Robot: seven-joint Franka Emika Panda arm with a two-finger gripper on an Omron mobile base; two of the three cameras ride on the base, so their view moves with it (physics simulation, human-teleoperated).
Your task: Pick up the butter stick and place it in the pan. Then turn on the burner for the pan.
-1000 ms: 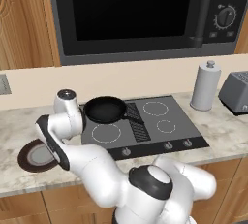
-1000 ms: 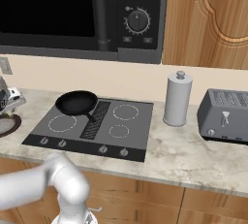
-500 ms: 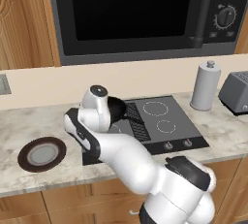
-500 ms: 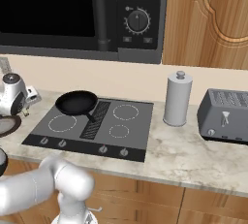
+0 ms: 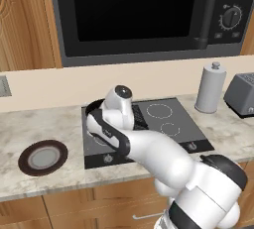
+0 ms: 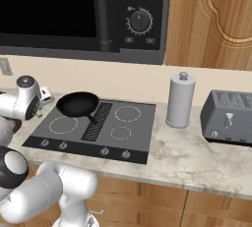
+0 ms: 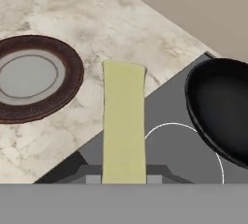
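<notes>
The butter stick [image 7: 124,121], a pale yellow bar, is held in my gripper [image 7: 124,178], which is shut on it. In the hand view it hangs over the cooktop's left edge, where counter and glass meet. The black pan [image 7: 218,106] lies just to its right, apart from it. In the right base view the pan [image 6: 78,104] sits on the rear left of the cooktop [image 6: 113,123], and my hand [image 6: 24,104] hovers left of it. The pan hides its burner. My arm covers most of the pan [image 5: 94,106] in the left base view.
A dark brown plate [image 7: 34,77] with a grey centre lies on the counter left of the cooktop. Several knobs [image 6: 63,145] line the cooktop's front. A grey canister [image 6: 179,100] and a toaster [image 6: 231,118] stand to the right. A microwave [image 5: 134,15] hangs above.
My arm has swung right from over the plate to the cooktop's left edge beside the pan, carrying the butter stick. The gripper has stayed shut.
</notes>
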